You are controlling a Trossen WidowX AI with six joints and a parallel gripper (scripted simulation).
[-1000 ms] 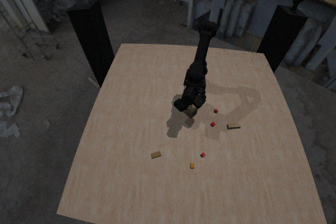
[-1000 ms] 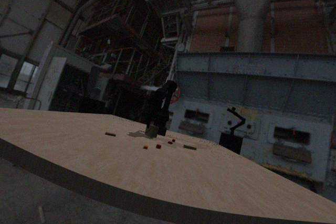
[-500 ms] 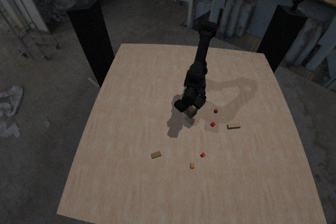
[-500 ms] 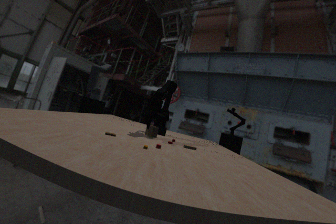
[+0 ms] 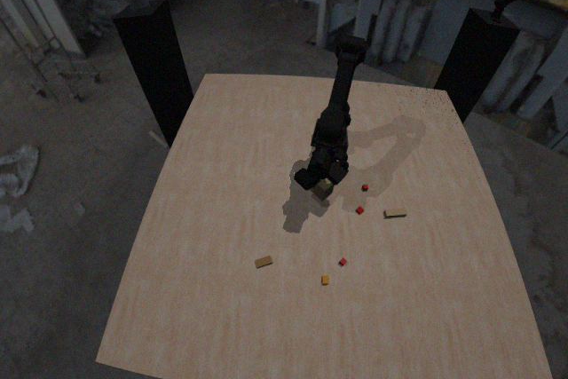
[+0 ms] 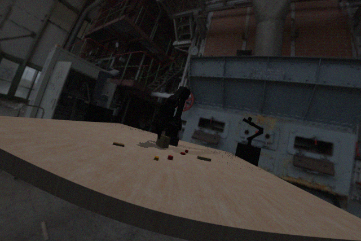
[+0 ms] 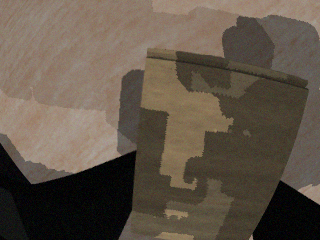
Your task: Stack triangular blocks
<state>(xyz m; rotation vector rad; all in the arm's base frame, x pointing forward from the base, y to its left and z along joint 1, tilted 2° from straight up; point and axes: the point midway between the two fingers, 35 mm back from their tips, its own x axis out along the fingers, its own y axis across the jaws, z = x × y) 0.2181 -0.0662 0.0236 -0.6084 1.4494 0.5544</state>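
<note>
The gripper (image 5: 322, 176) is shut on a tan triangular block (image 7: 240, 150), whose broad face fills much of the wrist view, part lit and part in shadow. A narrow strip of the other triangular block (image 7: 272, 73) shows just past its far edge, nearly parallel to it, with a thin dark seam between. In the top and exterior views the two blocks look like one squarish mass (image 5: 323, 190) (image 6: 162, 141) under the fingers. Whether the sloped faces touch fully, and whether the top is level, cannot be told. The fingers hide the near end.
Red cubes (image 5: 365, 187) (image 5: 359, 209) (image 5: 343, 262) lie to the right and in front. An orange block (image 5: 325, 280) (image 6: 156, 158) lies in front. One flat tan bar (image 5: 395, 212) (image 6: 203, 158) lies right, another (image 5: 264, 261) (image 6: 118, 144) front left.
</note>
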